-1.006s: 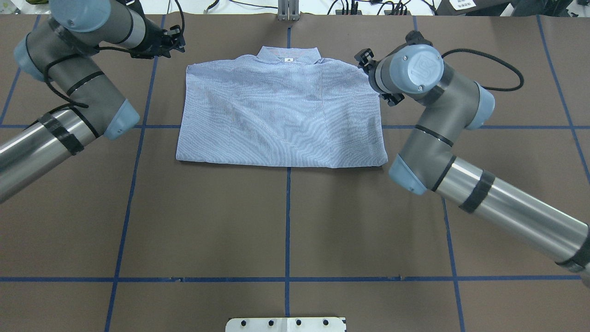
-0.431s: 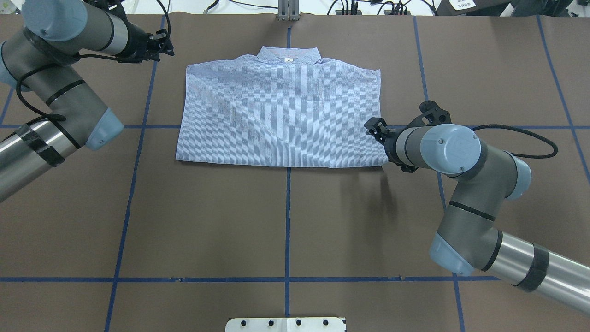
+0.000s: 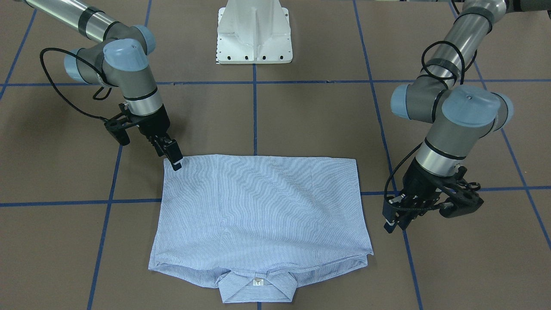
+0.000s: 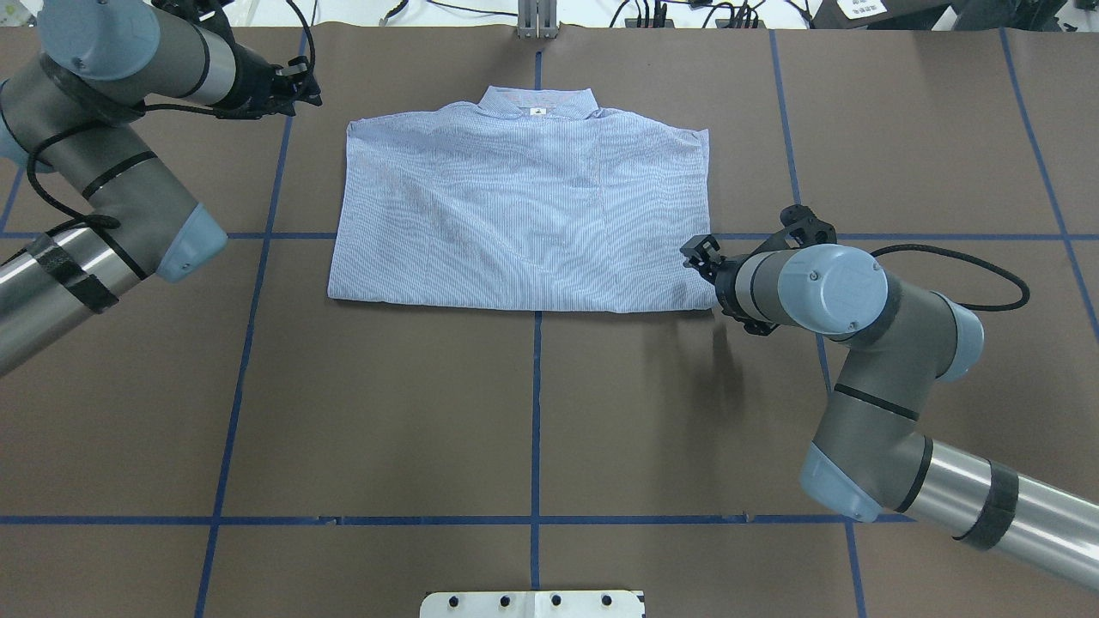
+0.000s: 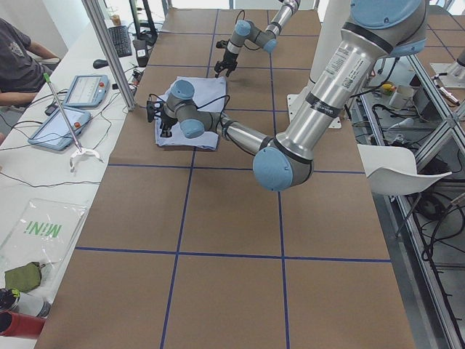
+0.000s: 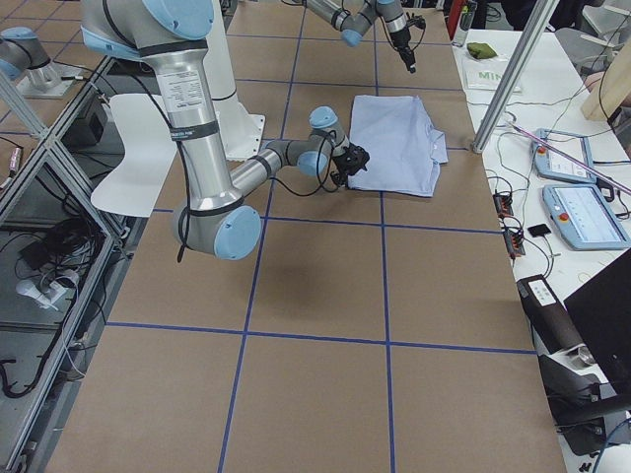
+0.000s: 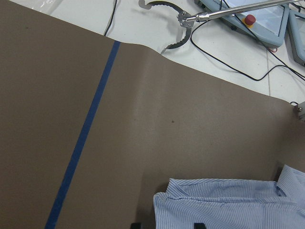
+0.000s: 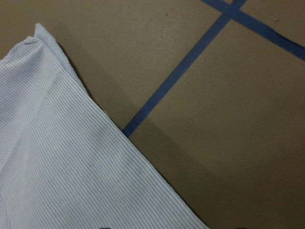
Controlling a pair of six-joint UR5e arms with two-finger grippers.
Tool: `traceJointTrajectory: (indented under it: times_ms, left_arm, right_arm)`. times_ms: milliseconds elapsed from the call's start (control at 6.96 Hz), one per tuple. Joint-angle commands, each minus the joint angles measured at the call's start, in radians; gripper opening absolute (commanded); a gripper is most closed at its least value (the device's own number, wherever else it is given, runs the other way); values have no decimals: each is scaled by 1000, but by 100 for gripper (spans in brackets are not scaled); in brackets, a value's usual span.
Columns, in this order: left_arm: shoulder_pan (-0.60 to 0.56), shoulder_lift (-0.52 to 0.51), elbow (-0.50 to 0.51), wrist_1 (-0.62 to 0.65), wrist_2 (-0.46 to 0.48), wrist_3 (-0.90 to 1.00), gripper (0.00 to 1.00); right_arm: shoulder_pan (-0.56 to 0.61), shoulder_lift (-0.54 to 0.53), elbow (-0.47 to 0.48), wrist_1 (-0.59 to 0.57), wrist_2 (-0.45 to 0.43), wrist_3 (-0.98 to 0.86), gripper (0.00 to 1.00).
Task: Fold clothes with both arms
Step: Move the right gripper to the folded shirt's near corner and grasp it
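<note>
Right gripper (image 3: pixel 174 160): fingers apart, nothing clamped, tips down at the hem corner of the shirt (image 3: pixel 258 206) nearest my base. It is at or just above the cloth; I can't tell if it touches. Left gripper (image 3: pixel 394 218): fingers apart too going by its wrist view, empty, just beside the shirt's side edge toward the collar (image 3: pixel 257 289) end, not touching. Shirt lies flat on the brown table (image 3: pixel 301 120), a tidy rectangle with no sleeves showing, collar pointing away from me. My guess: I'm staged at opposite ends so each claw takes a corner for the next fold. Right looks nearly ready to pinch; left needs to close in first.
</note>
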Motion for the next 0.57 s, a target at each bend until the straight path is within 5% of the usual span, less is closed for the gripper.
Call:
traceJointTrajectory:
  times_ms: [0,144,431]
  left_arm:
    - [-1,2,-1,0,1,0,47]
    - [-1,2,-2,0,1,0,47]
    - [-1,6,-7,0,9,0,47]
  right_arm:
    - [-3,4,-18,0,4,3,64]
    - [-1,9,-17,-1,12,42,10]
    - [3,3,-5,6,66,47,0]
